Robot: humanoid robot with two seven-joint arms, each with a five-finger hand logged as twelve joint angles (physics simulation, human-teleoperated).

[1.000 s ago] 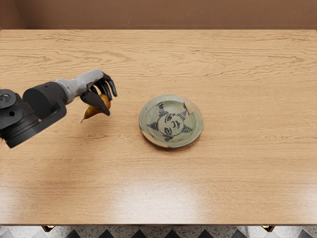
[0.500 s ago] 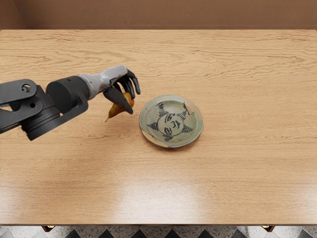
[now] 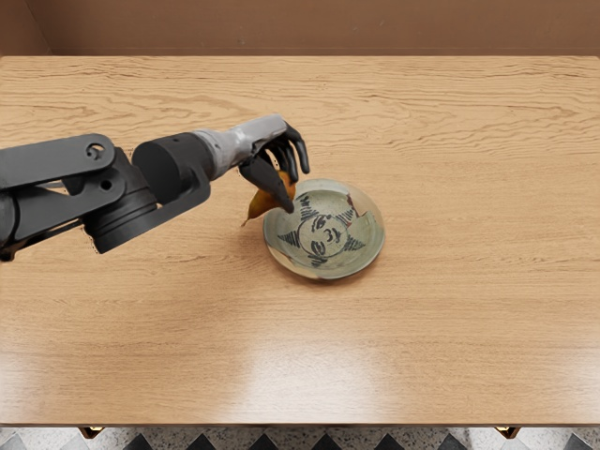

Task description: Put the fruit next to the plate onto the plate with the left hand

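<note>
Bright, even, diffuse light from overhead, with no hard beam. We note a broad pale sheen on the table (image 3: 450, 309) toward 6 o'clock. Shadows are faint and soft: a thin dark rim under the plate (image 3: 323, 273) at its 6 o'clock edge. The fruit (image 3: 282, 190) is half shaded beneath the left hand (image 3: 272, 155). The wall strip at 12 o'clock is dimmer. We see sharp focus throughout, no blur, and straight edges.

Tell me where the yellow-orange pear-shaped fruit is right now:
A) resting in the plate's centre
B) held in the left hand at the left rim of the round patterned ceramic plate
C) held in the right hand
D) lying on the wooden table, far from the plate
B: the left hand has its dark fingers curled around the yellow-orange pear-shaped fruit, right at the left rim of the round patterned ceramic plate.
</note>
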